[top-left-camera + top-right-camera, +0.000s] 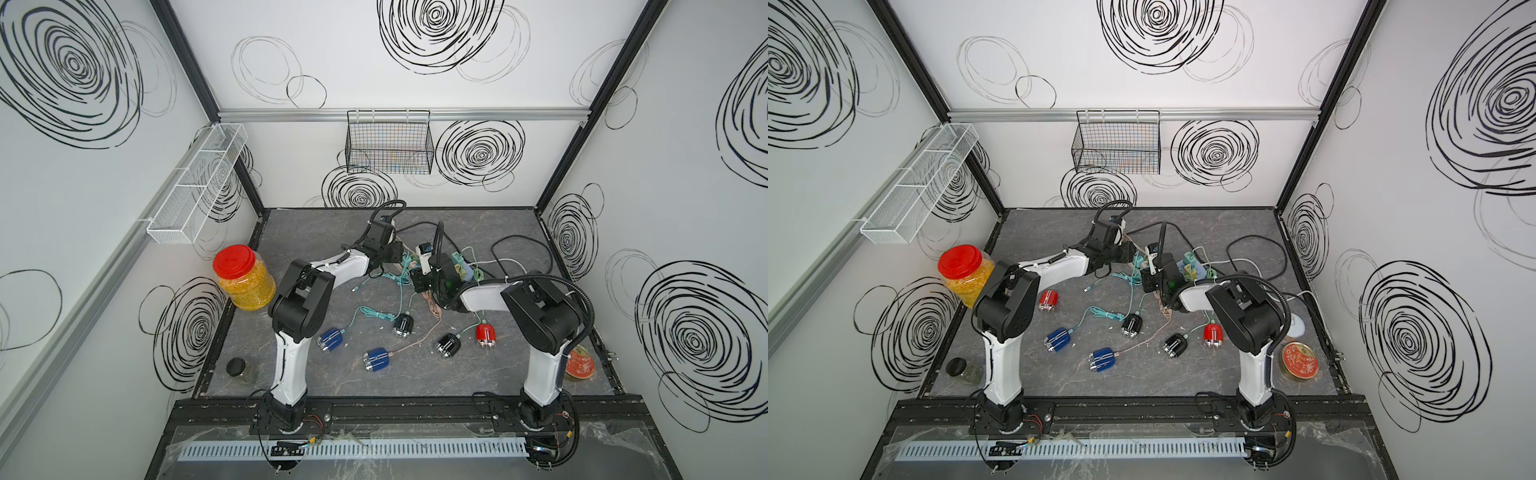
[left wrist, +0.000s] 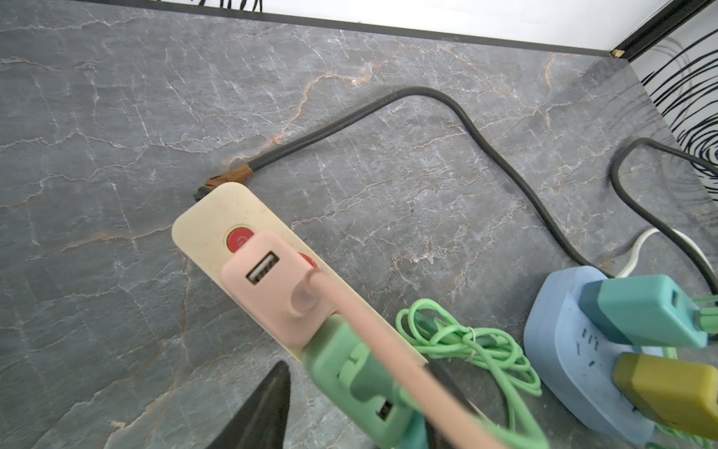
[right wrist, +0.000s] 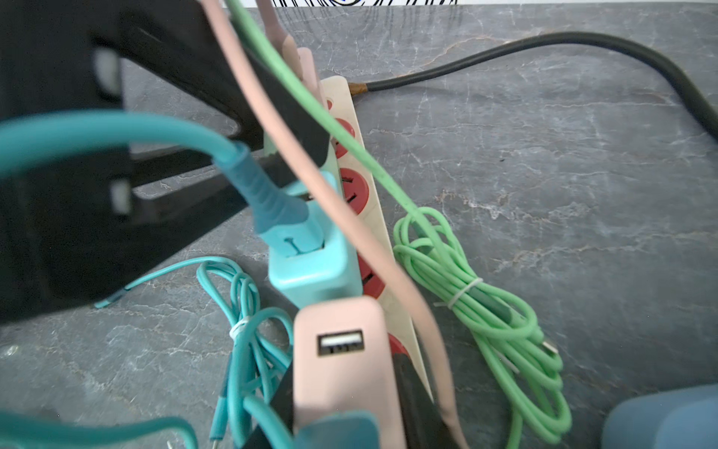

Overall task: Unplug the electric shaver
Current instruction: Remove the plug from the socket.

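Blue shaver (image 1: 376, 359) lies flat, pink cable (image 1: 415, 343) running toward the cream power strip (image 2: 206, 221).

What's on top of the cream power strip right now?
Four chargers on the power strip: pink USB charger, green charger, light-blue charger, second pink charger. A pink cable drapes across them. Sockets under them are covered, so how deep each plug sits can't be seen.

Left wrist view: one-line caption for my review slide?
Cream power strip on grey marble tabletop holds a pink USB charger and a green charger; a round blue socket hub lies alongside.
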Controlling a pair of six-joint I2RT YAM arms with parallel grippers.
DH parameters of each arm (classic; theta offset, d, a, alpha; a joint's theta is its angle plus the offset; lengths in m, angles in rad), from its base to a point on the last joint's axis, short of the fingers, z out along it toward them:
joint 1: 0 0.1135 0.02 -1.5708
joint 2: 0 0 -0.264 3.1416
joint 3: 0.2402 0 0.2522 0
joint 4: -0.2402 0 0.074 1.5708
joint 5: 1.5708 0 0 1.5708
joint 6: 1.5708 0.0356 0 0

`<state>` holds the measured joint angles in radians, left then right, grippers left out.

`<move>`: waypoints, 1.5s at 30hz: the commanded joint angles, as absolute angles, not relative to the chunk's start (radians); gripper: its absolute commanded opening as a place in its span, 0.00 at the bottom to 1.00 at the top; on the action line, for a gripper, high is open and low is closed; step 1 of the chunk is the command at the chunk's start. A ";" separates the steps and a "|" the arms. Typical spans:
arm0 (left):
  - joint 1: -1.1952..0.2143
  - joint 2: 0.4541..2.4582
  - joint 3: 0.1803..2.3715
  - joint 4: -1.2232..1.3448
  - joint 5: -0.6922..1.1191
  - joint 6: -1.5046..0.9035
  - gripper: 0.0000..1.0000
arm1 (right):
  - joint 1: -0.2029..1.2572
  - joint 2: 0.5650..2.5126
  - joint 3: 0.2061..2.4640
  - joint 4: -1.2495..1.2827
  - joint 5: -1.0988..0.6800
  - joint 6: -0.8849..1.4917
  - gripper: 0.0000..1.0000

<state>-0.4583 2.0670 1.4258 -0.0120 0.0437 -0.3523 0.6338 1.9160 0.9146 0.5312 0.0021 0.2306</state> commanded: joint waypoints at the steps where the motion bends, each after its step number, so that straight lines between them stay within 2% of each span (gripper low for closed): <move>1: -0.451 2.145 1.407 -0.225 -0.040 -0.323 0.57 | 0.649 1.902 0.883 0.566 -0.004 0.255 0.00; 15: -0.473 2.177 1.410 -0.258 -0.091 -0.365 0.56 | 0.743 1.905 0.966 0.456 0.290 0.085 0.00; 22: -0.466 2.177 1.379 -0.228 -0.073 -0.374 0.54 | 0.687 1.862 0.926 0.488 0.158 0.165 0.00; 29: -0.477 2.185 1.364 -0.222 -0.078 -0.377 0.54 | 0.712 1.885 0.990 0.402 0.279 0.111 0.00; 34: -0.479 2.183 1.333 -0.201 -0.076 -0.385 0.54 | 0.643 1.836 0.936 0.456 0.102 0.204 0.00; 38: -0.485 2.186 1.318 -0.186 -0.070 -0.391 0.54 | 0.626 1.842 0.954 0.442 0.054 0.215 0.00; 45: -0.496 2.186 1.315 -0.183 -0.075 -0.399 0.54 | 0.659 1.839 0.978 0.403 0.133 0.172 0.00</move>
